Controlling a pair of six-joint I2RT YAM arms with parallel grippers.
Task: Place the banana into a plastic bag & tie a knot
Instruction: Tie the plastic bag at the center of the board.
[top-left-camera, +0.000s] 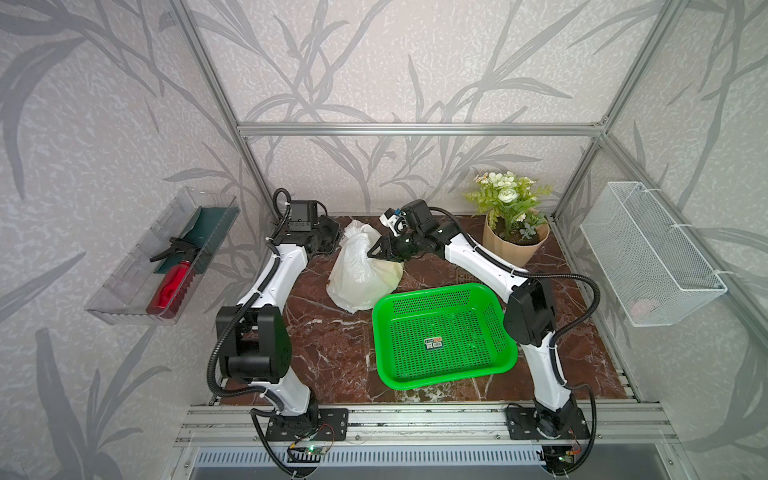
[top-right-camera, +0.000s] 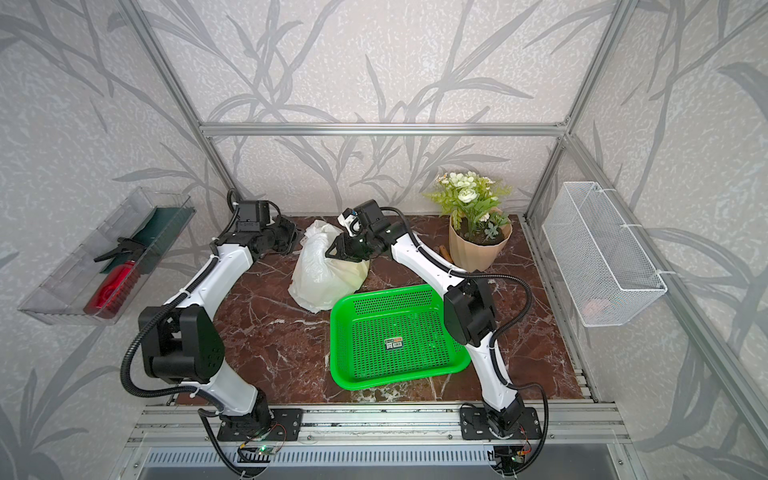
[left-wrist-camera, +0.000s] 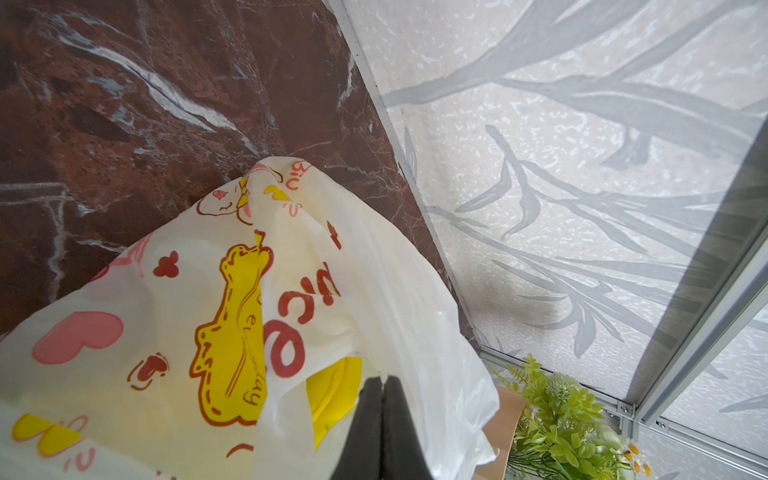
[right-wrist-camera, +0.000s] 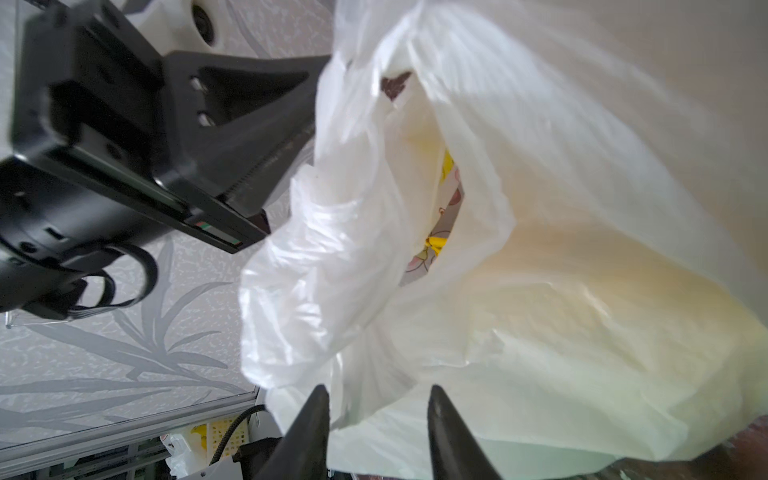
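1. Working at the tying step, by all appearances; no knot visible yet.
2. Found at the far middle of the marble tabletop (top-left-camera: 324, 345), just beside the green perforated basket (top-left-camera: 384, 332): the plastic bag (top-left-camera: 361, 274), top lifted between both arms.
3. Showing through the film: a solid yellow shape, probably the banana (left-wrist-camera: 332, 390), already inside.
4. Clenched tight: left gripper (left-wrist-camera: 381, 379), apparently pinching bag film near the mouth.
5. Parted: right gripper (right-wrist-camera: 377, 390), straddling a fold of film without pinching it.
6. Next, by judgement: close on that fold, confirm a hold on a separate handle, then cross and loop it against the left-hand hold, gently, thin film being apt to slip or tear.
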